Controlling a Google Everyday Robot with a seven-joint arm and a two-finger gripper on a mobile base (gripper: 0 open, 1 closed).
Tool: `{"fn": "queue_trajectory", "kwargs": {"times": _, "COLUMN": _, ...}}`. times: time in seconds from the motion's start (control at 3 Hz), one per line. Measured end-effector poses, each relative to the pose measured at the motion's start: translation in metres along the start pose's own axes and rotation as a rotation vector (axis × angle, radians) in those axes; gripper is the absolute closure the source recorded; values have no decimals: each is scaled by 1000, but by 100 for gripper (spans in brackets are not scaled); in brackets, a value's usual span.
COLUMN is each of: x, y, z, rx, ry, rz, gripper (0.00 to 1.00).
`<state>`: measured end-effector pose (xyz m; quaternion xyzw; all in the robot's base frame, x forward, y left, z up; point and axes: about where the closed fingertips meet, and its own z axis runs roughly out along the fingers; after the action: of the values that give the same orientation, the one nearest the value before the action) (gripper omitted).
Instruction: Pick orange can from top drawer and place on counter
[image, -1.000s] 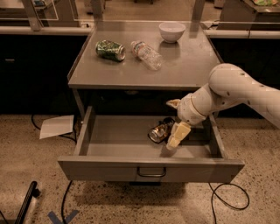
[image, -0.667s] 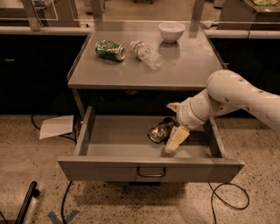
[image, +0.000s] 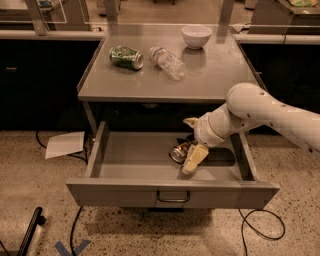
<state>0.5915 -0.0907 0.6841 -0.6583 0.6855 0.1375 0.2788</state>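
Note:
The top drawer (image: 135, 162) is pulled open below the counter (image: 150, 80). The orange can (image: 177, 152) lies on its side in the right half of the drawer, its shiny silver end facing front-left. My gripper (image: 192, 141) is down inside the drawer, right beside the can on its right. Its fingers are open, one cream finger (image: 194, 159) in front of the can and the other (image: 190, 121) behind it. The can's body is mostly hidden by the gripper.
On the counter lie a green patterned can (image: 126, 57) and a clear plastic bottle (image: 167, 62), with a white bowl (image: 196, 36) at the back. A paper sheet (image: 65, 144) and cables lie on the floor to the left. The drawer's right wall (image: 242, 157) is close to my arm.
My arm and gripper have shifted a little to the left, closer around the orange can. The can has stayed in place.

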Motion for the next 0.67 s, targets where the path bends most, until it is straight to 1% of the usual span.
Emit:
{"fn": "queue_trajectory", "kwargs": {"times": 0.33, "x": -4, "y": -6, "z": 11, "rx": -9, "ry": -8, "rz": -13, "gripper": 0}}
{"fn": "queue_trajectory", "kwargs": {"times": 0.67, "x": -2, "y": -5, "z": 24, "rx": -32, "ry": -10, "rz": -10, "gripper": 0}}
